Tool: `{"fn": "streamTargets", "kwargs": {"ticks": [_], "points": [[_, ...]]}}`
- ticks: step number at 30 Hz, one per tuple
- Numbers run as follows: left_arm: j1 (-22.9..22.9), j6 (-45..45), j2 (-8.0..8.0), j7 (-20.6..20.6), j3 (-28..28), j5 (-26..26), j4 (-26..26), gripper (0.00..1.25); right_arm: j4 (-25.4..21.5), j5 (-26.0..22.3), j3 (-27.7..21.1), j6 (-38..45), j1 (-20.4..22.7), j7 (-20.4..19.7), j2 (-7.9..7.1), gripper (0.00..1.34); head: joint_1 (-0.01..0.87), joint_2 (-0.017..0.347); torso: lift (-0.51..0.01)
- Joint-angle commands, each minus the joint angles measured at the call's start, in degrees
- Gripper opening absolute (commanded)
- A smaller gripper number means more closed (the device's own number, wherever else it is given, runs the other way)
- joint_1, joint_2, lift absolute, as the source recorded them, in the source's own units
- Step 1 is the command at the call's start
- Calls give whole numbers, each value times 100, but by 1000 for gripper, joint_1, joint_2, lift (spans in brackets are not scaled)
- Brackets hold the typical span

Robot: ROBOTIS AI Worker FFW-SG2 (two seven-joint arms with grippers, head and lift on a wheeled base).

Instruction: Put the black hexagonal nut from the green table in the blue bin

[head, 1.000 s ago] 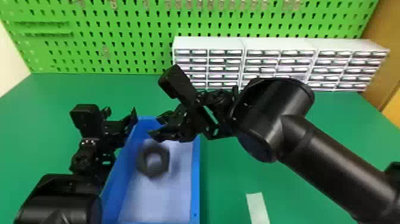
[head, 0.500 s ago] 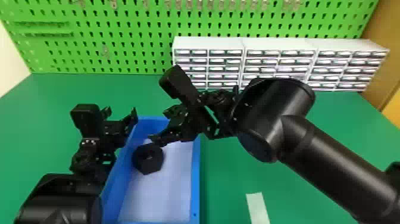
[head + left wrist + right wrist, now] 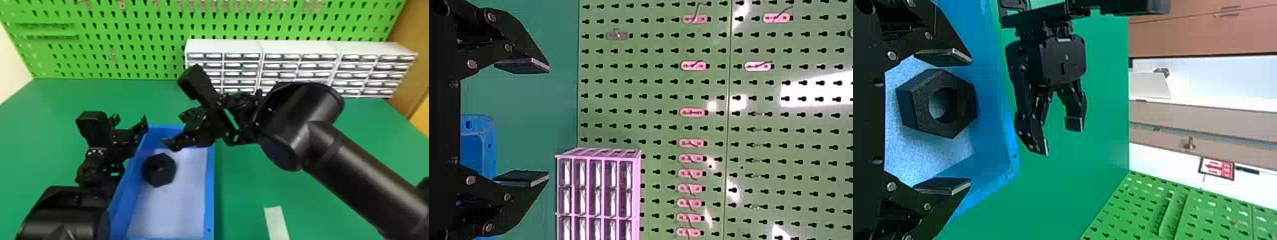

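Right hand (image 3: 174, 129) near hexagonal nut (image 3: 159, 177)

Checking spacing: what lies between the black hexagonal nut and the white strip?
In the head view: the pale floor of the blue bin, its right wall, then green tabletop.

Blue bin (image 3: 210, 191): near end cut off by the head view's bottom edge.
Nut (image 3: 159, 178): inside the bin, hole blurred in the head view.
Left arm (image 3: 63, 217): left of the bin, cut off below.
Right arm (image 3: 367, 175): right of the bin, cut off sideways.
Drawers (image 3: 319, 65): beyond the bin, partly behind the right arm, contents too blurred to tell.
Pale strip (image 3: 276, 221): right of the bin, near end cut off.
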Motion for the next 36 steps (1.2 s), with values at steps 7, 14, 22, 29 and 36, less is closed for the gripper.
{"fn": "streamTargets", "kwargs": {"ticks": [7,14,22,29,36], "points": [[6,0,0,0,0,0,6,762,-47,248,-840,26,307,159,114,927,686,51,-96],[-2,0,0,0,0,0,-2,762,-126,556,-1420,53,509,273,185,927,686,51,-96],[-11,0,9,0,0,0,-2,762,-187,899,-2115,53,764,317,308,928,686,51,-96],[-2,0,0,0,0,0,-2,762,-214,1118,-2730,-62,1037,326,396,928,686,51,-96],[-11,0,0,0,0,0,-2,762,-258,1321,-3301,-176,1292,317,492,928,686,51,-96]]}}
